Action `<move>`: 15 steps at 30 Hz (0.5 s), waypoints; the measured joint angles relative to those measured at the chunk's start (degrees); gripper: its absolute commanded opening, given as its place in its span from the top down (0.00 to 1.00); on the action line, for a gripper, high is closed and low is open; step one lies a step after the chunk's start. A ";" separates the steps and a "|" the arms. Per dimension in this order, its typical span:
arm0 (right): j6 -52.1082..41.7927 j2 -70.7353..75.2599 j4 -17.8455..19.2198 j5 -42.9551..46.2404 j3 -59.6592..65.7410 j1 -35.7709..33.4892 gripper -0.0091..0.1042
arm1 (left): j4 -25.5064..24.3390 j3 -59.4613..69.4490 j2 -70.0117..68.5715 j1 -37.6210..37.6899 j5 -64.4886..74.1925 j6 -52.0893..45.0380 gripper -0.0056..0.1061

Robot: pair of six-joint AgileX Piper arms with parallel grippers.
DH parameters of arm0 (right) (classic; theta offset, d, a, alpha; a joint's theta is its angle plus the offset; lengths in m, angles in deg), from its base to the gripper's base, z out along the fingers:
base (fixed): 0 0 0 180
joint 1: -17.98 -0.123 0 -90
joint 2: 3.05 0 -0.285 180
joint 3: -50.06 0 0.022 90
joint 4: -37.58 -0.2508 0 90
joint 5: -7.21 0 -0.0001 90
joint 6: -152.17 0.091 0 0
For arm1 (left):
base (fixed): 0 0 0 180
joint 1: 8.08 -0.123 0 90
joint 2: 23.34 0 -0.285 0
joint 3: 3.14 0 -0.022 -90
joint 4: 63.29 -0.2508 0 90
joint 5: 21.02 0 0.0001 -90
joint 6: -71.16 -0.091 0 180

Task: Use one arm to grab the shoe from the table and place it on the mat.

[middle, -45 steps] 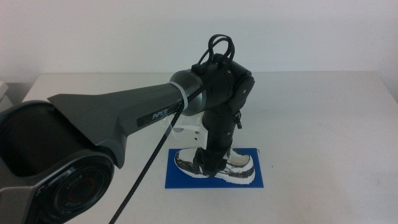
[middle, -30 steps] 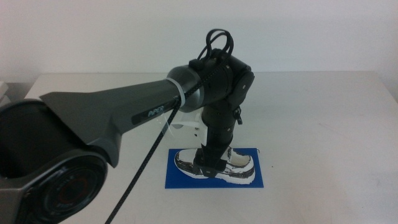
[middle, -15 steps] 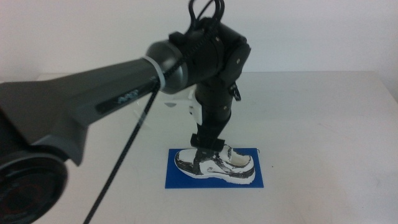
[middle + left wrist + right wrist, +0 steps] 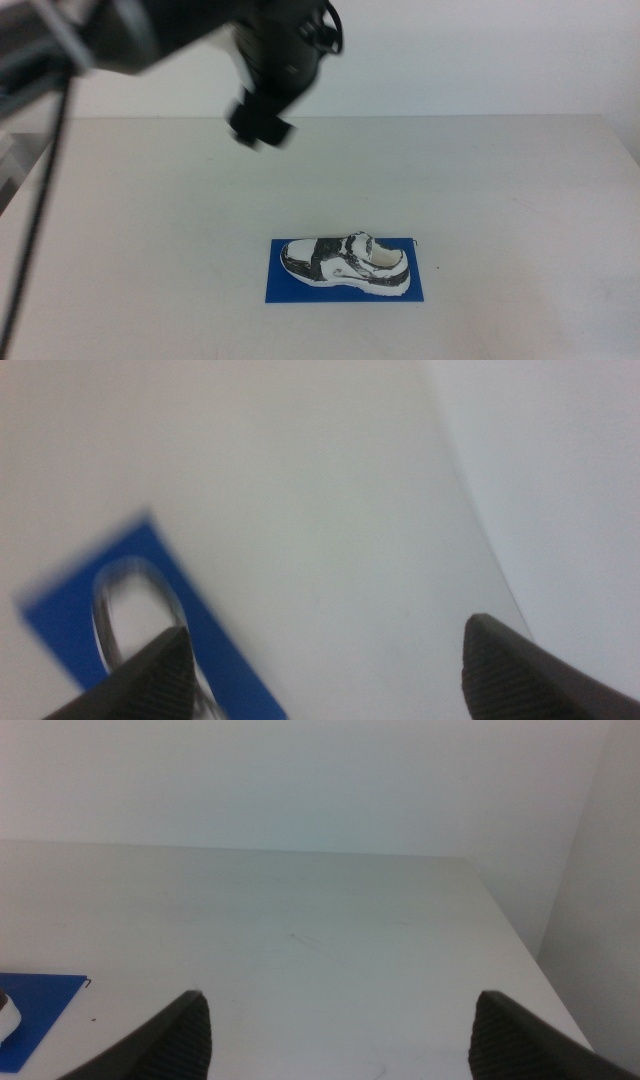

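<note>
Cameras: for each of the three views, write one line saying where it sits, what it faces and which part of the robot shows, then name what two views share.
Middle view: sits above the table, looking forward and down; the left gripper is raised, blurred, over the far side.
Left wrist view: rides the left arm, looking down at the mat and shoe; its open jaws frame the bottom.
Right wrist view: low, facing across the table to the wall; the right gripper is open.
Shared: the mat shows in every view.

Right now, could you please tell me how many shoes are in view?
1: a small white low-top sneaker with black-grey panels lies on the flat royal-blue rectangular mat near the white table's front edge. The left gripper hangs open above; none appears hidden.
</note>
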 measured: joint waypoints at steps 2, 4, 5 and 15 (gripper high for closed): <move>0.00 0.00 0.00 0.00 0.00 0.00 0.33 | -3.66 0.00 -2.04 0.00 0.11 -8.66 0.15; 0.00 0.00 0.00 0.00 0.00 0.00 0.33 | -6.98 0.00 -3.89 0.00 0.22 -17.93 0.15; 0.00 0.00 0.00 0.00 0.00 0.00 0.33 | -8.48 0.00 -4.91 0.00 0.28 -22.66 0.15; 0.00 0.00 0.00 0.00 0.00 0.00 0.33 | -18.26 0.00 -16.40 0.00 0.62 -56.16 0.15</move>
